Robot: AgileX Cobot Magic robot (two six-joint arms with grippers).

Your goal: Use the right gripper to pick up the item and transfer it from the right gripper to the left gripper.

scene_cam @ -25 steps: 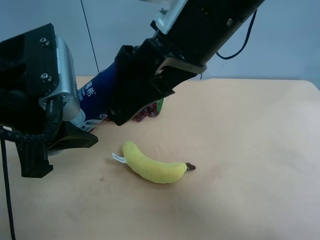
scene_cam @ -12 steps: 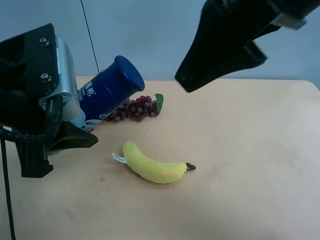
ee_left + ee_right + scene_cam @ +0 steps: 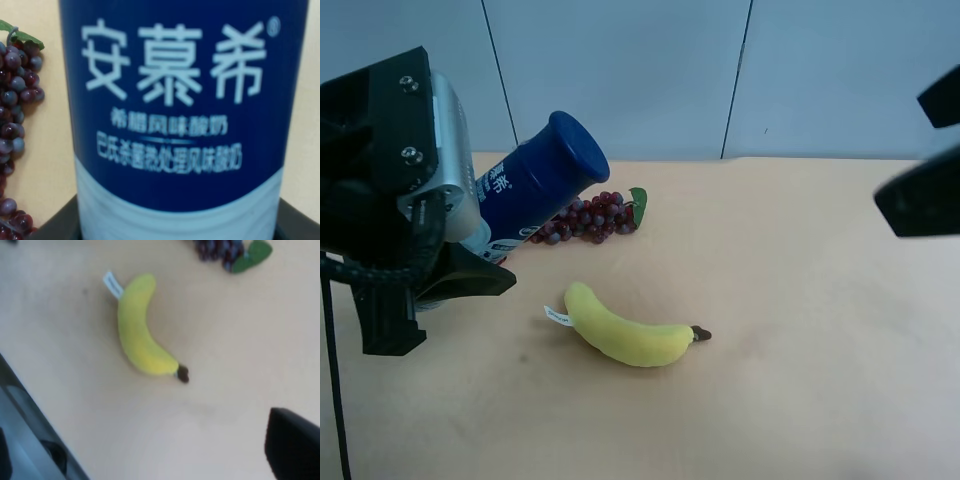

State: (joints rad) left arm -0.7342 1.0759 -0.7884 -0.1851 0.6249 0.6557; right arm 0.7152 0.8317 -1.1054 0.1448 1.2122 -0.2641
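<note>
The item, a bottle with a dark blue cap and upper body and a white lower body (image 3: 542, 175), is held tilted above the table, cap end up. My left gripper (image 3: 470, 245), with the grey screwed housing, is at the exterior high view's left and is shut on the bottle's white lower end. The bottle fills the left wrist view (image 3: 175, 100), with a black finger (image 3: 297, 227) at its side. My right gripper (image 3: 912, 150) is at the exterior high view's right edge, far from the bottle, jaws apart and empty. One black finger (image 3: 292, 445) shows in the right wrist view.
A yellow plush banana (image 3: 625, 335) lies mid-table and also shows in the right wrist view (image 3: 140, 330). A red grape bunch (image 3: 590, 218) lies behind it, under the bottle's cap end. The tan table (image 3: 800, 300) extends to the right.
The right gripper let go of the bottle's blue end and swung up and away to the view's right edge. The left gripper and bottle have not moved.
</note>
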